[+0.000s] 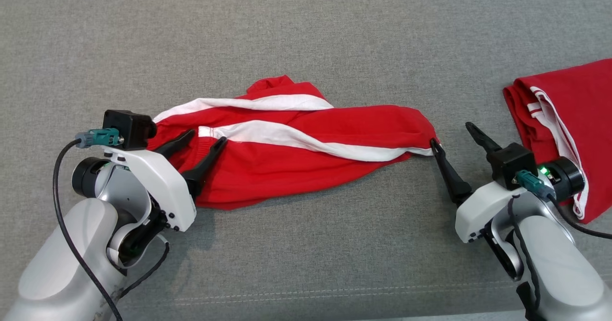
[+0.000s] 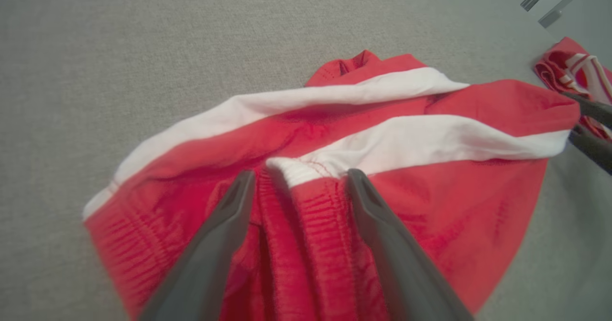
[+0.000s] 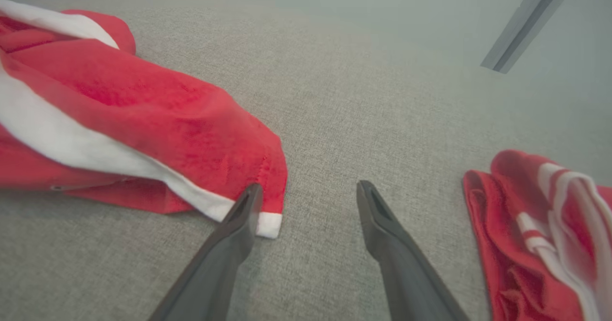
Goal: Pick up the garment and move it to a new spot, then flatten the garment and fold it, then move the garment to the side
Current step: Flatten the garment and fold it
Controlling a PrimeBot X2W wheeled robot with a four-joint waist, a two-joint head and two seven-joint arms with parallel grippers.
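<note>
The red, white-striped garment [image 1: 306,153] lies crumpled in the middle of the grey fabric surface [image 1: 306,34]. The left tool [image 1: 207,136] is spread wide, fingers straddling the waistband [image 2: 311,211], gripping nothing. The right tool [image 1: 451,133] gapes empty too, one finger touching the hem corner [image 3: 270,224]. A second red garment [image 1: 573,101] lies just beside it.

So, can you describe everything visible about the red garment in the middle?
The garment looks like red knit shorts with white side stripes and a ribbed elastic waistband. It lies crumpled, stretched sideways on the grey surface, not flat. The open left gripper straddles its waistband end; one finger of the open right gripper meets the opposite hem corner.
</note>
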